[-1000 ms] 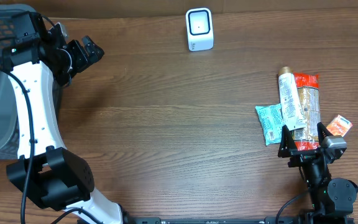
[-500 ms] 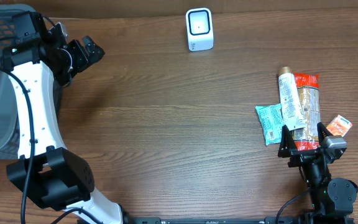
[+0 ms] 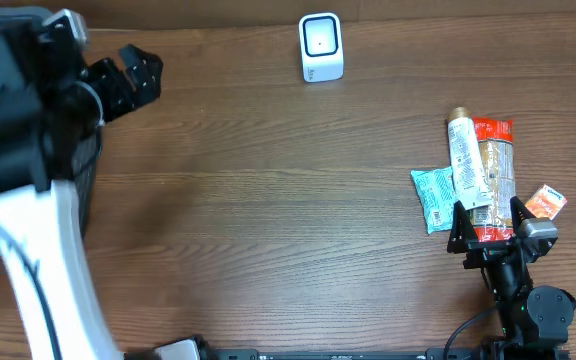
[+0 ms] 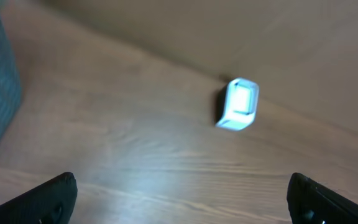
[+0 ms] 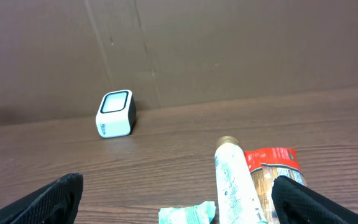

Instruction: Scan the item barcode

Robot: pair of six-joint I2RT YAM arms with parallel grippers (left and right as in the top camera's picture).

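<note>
Left gripper (image 3: pixel 133 78), right gripper (image 3: pixel 487 222): jaws spread wide.

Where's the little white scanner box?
In the overhead view the scanner stands alone by the table's far edge, near the middle; the left gripper is off to its left.

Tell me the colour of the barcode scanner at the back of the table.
The scanner is white with a dark-framed window; clearest in the right wrist view.

My left arm (image 3: pixel 28 230) lifts toward the overhead camera, now looming larger and blurred and covering more of the basket (image 3: pixel 90 185) at the far left. My left gripper (image 3: pixel 140 75) shifts slightly farther away.
</note>
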